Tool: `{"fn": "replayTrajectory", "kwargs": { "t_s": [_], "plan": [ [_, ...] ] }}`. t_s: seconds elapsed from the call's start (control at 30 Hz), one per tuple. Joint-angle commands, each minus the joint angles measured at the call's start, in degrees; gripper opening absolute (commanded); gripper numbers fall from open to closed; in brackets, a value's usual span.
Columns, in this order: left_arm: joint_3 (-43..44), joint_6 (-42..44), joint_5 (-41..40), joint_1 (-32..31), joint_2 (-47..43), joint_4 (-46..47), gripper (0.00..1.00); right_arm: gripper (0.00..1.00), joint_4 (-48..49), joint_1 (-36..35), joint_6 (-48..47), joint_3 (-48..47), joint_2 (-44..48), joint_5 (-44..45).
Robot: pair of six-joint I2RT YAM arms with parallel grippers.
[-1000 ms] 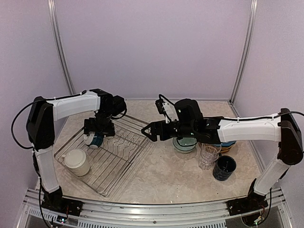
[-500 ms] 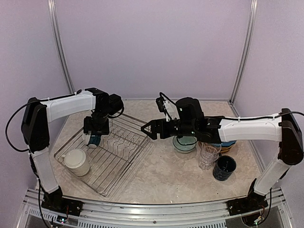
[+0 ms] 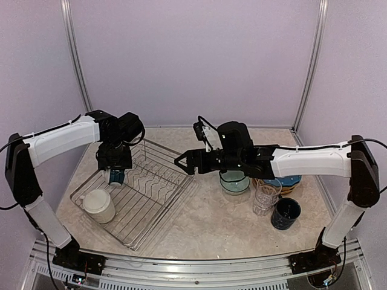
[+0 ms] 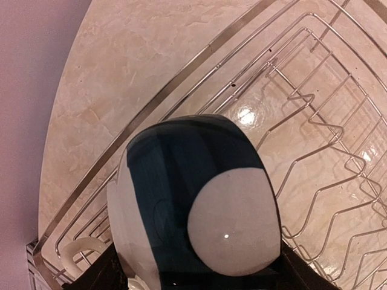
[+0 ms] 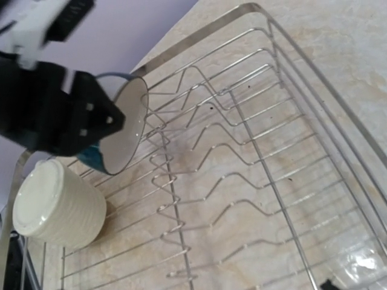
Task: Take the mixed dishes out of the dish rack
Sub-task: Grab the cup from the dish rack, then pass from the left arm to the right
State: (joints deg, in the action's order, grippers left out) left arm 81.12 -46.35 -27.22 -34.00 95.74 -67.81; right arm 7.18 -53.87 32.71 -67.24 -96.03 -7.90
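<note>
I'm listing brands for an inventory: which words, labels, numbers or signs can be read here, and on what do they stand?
None: no readable text in any view.
The teal and white bowl shows only a round dot pattern, no lettering.
The cream mug, dish rack, navy mug and clear glasses show no labels or marks.

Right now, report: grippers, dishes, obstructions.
Left gripper shut on small teal-white bowl above silver wire dish rack. Right gripper open, empty. Cream mug upside down in rack. Nothing blocking.
</note>
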Motion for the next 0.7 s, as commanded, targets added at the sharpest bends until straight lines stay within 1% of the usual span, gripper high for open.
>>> {"fn": "replayTrajectory", "kwargs": {
  "t_s": [0.0, 0.1, 0.23, 0.47, 0.67],
  "plan": [
    [-1.8, 2.3, 2.9, -0.2, -5.9, 3.8, 0.42, 0.88, -0.8, -0.7, -0.1, -4.6, -4.2, -1.2],
    [-3.6, 3.1, 5.5, 0.1, -9.2, 5.7, 0.42, 0.88, -1.4, -1.9, -1.9, -6.8, -5.8, -1.4],
    [-6.2, 4.3, 12.1, 0.7, -13.6, 10.1, 0.41, 0.89, -2.2, -2.4, -3.8, -9.0, -7.7, -1.6],
    [-8.0, 6.5, 19.9, 1.4, -19.0, 13.2, 0.41, 0.89, -4.2, -2.5, -4.3, -11.0, -8.7, -0.1],
    [-10.6, 8.9, 31.5, 4.7, -22.2, 18.0, 0.4, 0.9, -6.4, -2.4, -4.9, -12.1, -8.3, 2.0]
  ]
}}
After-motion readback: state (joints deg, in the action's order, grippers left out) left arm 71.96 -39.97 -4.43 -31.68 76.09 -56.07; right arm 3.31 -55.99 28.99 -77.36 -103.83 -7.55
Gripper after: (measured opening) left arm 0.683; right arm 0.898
